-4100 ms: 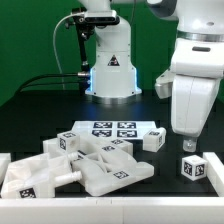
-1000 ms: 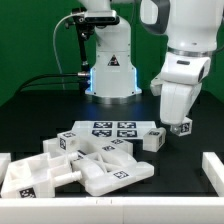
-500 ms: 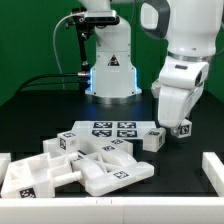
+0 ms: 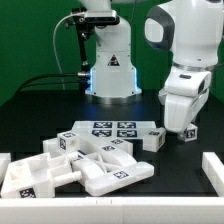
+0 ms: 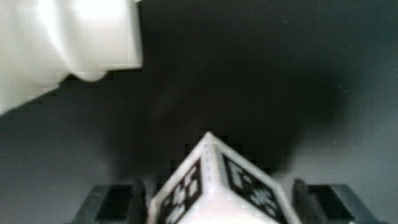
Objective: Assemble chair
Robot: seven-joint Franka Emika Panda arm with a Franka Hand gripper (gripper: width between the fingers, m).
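Nearest in the exterior view, a low white wall (image 4: 212, 166) stands along the whole front of the black counter (image 4: 40, 125), and a second one shows at the left corner. Just behind it, toward the exterior view's left, lies the heap of chair parts (image 4: 95, 168). These are chunky white panels and blocks resting against and over one another, and several bear small black-and-white square tags that are patterns, not writing. Behind the heap, with its near edge partly covered by it, the marker board (image 4: 106, 128) lies flat and shows several of the same kind of tag. Just beside the board on the exterior view's right, a loose white block (image 4: 153, 139) sits on the counter with a tag on its side. Farther to the exterior view's right, the hand (image 4: 187, 127) points down from the white arm (image 4: 185, 50) with its two fingers closed on a small tagged cube (image 4: 189, 133), apart from the loose block. Whether the cube's underside clears the counter cannot be told. In the wrist view the cube (image 5: 217, 185) sits corner-on between the dark fingers (image 5: 118, 202), two tagged faces showing, and a blurred white rounded shape (image 5: 80, 40) that I cannot identify lies beyond. Farthest back stands the arm's base (image 4: 108, 75), which carries a triangular warning sticker (image 4: 112, 62) too small to read, with black cables (image 4: 40, 80) trailing off to the exterior view's left.
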